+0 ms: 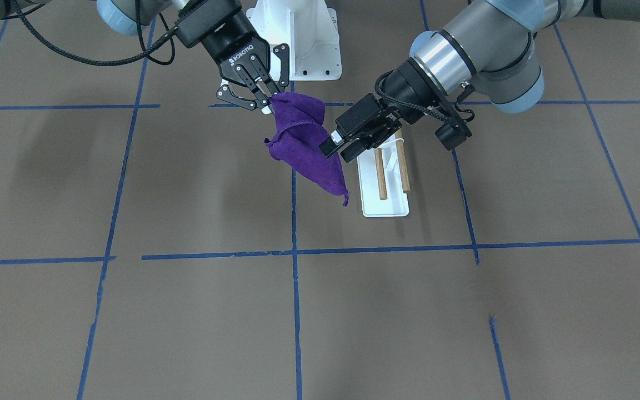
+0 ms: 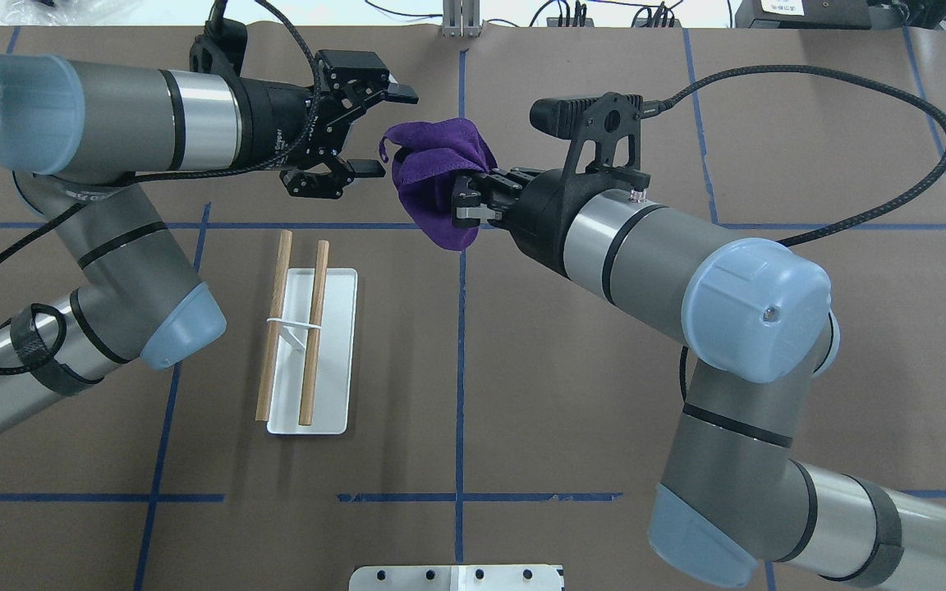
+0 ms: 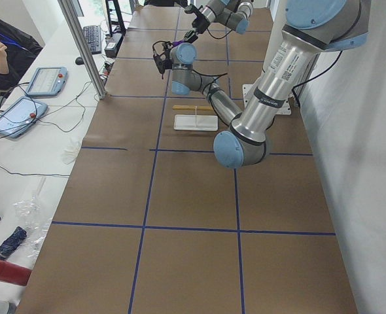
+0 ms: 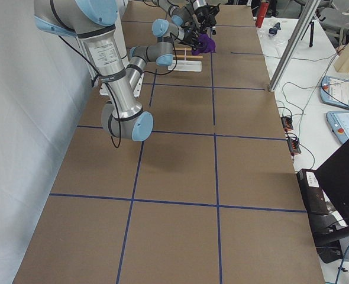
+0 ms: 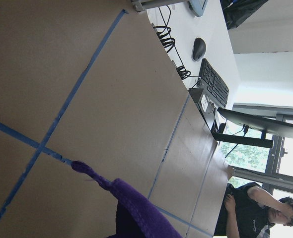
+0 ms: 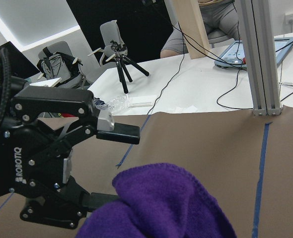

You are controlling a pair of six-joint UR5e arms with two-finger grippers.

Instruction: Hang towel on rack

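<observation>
The purple towel (image 2: 438, 160) hangs bunched in the air over the table, far from the robot's base. My right gripper (image 2: 466, 203) is shut on one edge of it; in the front view that gripper (image 1: 268, 98) pinches the towel's (image 1: 304, 145) top corner. My left gripper (image 2: 381, 130) is open, its fingers spread right beside the towel's left edge and its little loop, holding nothing. It also shows open in the right wrist view (image 6: 107, 167) next to the towel (image 6: 169, 201). The rack (image 2: 333, 328) stands on the table nearer the robot, below the left arm, its two wooden rods (image 2: 314, 328) bare.
Brown table with blue tape grid lines (image 2: 461, 345). The white robot pedestal (image 1: 303, 39) stands behind the grippers in the front view. A black cable (image 2: 875, 90) loops off the right wrist. Operators, tablets and a keyboard sit beyond the table's far edge (image 3: 46, 82).
</observation>
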